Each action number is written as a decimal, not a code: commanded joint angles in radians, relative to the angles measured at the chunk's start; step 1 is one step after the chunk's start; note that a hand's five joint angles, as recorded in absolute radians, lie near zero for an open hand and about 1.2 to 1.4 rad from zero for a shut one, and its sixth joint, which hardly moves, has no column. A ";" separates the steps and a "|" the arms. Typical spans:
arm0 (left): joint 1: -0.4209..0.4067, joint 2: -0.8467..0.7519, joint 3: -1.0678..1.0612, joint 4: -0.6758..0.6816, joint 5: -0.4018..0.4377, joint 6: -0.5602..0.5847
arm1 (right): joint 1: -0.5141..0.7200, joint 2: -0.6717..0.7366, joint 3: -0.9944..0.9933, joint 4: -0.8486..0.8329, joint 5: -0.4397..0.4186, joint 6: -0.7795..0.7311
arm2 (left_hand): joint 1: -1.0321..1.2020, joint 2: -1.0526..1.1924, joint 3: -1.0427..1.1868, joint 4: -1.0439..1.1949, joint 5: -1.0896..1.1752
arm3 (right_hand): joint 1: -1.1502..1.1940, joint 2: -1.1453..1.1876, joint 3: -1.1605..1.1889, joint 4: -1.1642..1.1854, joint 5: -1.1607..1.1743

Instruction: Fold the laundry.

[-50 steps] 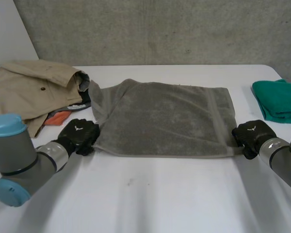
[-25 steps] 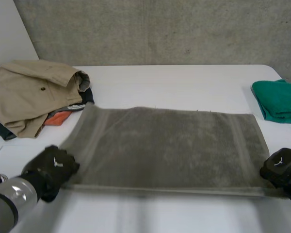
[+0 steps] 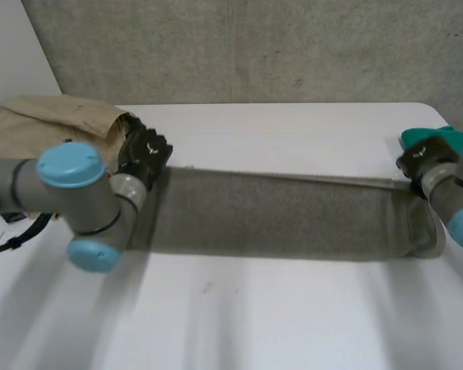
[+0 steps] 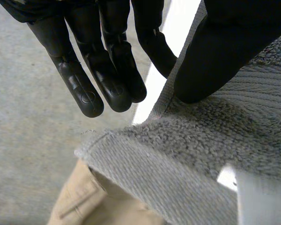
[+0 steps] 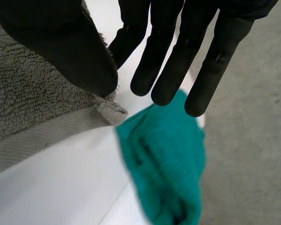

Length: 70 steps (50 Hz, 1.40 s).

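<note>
A grey towel [image 3: 278, 216] lies across the middle of the white table as a long narrow band, folded over on itself. My left hand [image 3: 143, 154] is at the towel's far left corner, right beside the beige jacket. In the left wrist view the thumb of that hand [image 4: 107, 61] pinches the towel's edge [image 4: 201, 154] against a bent finger. My right hand [image 3: 424, 158] is at the far right corner, next to the green cloth. Its wrist view shows the thumb of the hand [image 5: 61, 42] pressing the towel's corner [image 5: 33, 108] against a finger, the other fingers straight.
A beige jacket [image 3: 54, 123] heaped over darker clothes sits at the table's left side, also seen under the towel corner as the jacket [image 4: 84, 201]. A folded green cloth [image 3: 440, 139] lies at the right edge, just beyond my right hand's fingertips [image 5: 168, 168]. The bare white table [image 3: 278, 308] stretches in front.
Both hands pulled the towel's near edge toward me, then carried it up and over to the far side. The flat towel has become a narrow folded band.
</note>
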 commanded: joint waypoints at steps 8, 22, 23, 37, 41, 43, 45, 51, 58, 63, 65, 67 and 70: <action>-0.054 -0.216 0.310 -0.006 -0.043 -0.016 | 0.068 0.290 -0.467 -0.014 0.026 0.031 | -0.990 -1.025 -1.019 -1.026 -0.977 | -0.949 -1.006 -1.020 -1.022 -1.024; -0.080 0.133 0.028 -0.016 -0.046 -0.247 | 0.042 -0.089 -0.115 0.090 -0.042 0.367 | -0.990 -1.025 -1.019 -1.026 -0.977 | -0.949 -1.006 -1.020 -1.022 -1.024; -0.080 0.153 0.000 -0.016 -0.044 -0.257 | 0.029 -0.112 -0.075 0.105 -0.058 0.370 | -0.990 -1.025 -1.019 -1.026 -0.977 | -0.949 -1.006 -1.020 -1.022 -1.024; -0.064 0.293 -0.304 0.023 -0.031 -0.352 | -0.170 -0.195 0.424 0.009 -0.298 0.361 | -0.990 -1.025 -1.019 -1.026 -0.977 | -0.736 -0.794 -0.808 -0.809 -0.811; -0.063 0.291 -0.325 0.046 -0.032 -0.352 | -0.182 -0.154 0.436 -0.081 -0.296 0.359 | -0.990 -1.025 -1.019 -1.026 -0.977 | -0.613 -0.671 -0.685 -0.686 -0.688; -0.063 0.291 -0.329 0.051 -0.032 -0.353 | -0.187 -0.131 0.433 -0.111 -0.296 0.359 | -0.990 -1.025 -1.019 -1.026 -0.977 | -0.341 -0.399 -0.413 -0.414 -0.416; -0.064 0.291 -0.330 0.051 -0.032 -0.355 | -0.205 -0.117 0.430 -0.157 -0.281 0.359 | -0.990 -1.025 -1.019 -1.026 -0.977 | 0.270 0.212 0.198 0.197 0.195; -0.066 0.322 -0.347 0.053 -0.034 -0.355 | -0.264 -0.167 0.459 -0.273 -0.117 0.323 | -0.990 -1.025 -1.019 -1.026 -0.977 | 0.273 0.215 0.202 0.200 0.198; -0.063 0.389 -0.379 0.060 -0.032 -0.358 | -0.373 -0.246 0.462 -0.287 -0.089 0.044 | -0.990 -1.025 -1.019 -1.026 -0.977 | 0.273 0.215 0.202 0.200 0.198; -0.063 0.411 -0.396 0.060 -0.034 -0.369 | -0.328 -0.235 0.409 -0.303 -0.104 -0.095 | -0.990 -1.025 -1.019 -1.026 -0.977 | 0.273 0.215 0.202 0.200 0.198; -0.063 0.420 -0.408 0.060 -0.032 -0.378 | -0.259 -0.240 0.393 -0.322 -0.131 -0.087 | -0.990 -1.025 -1.019 -1.026 -0.977 | 0.273 0.215 0.202 0.200 0.198; -0.061 0.428 -0.414 0.060 -0.034 -0.386 | -0.143 -0.235 0.370 -0.371 -0.198 -0.072 | -0.990 -1.025 -1.019 -1.026 -0.977 | 0.273 0.215 0.202 0.200 0.198; -0.051 0.442 -0.427 0.060 -0.034 -0.396 | 0.010 -0.235 0.372 -0.436 -0.331 -0.061 | -0.990 -1.025 -1.019 -1.026 -0.977 | 0.273 0.215 0.202 0.200 0.198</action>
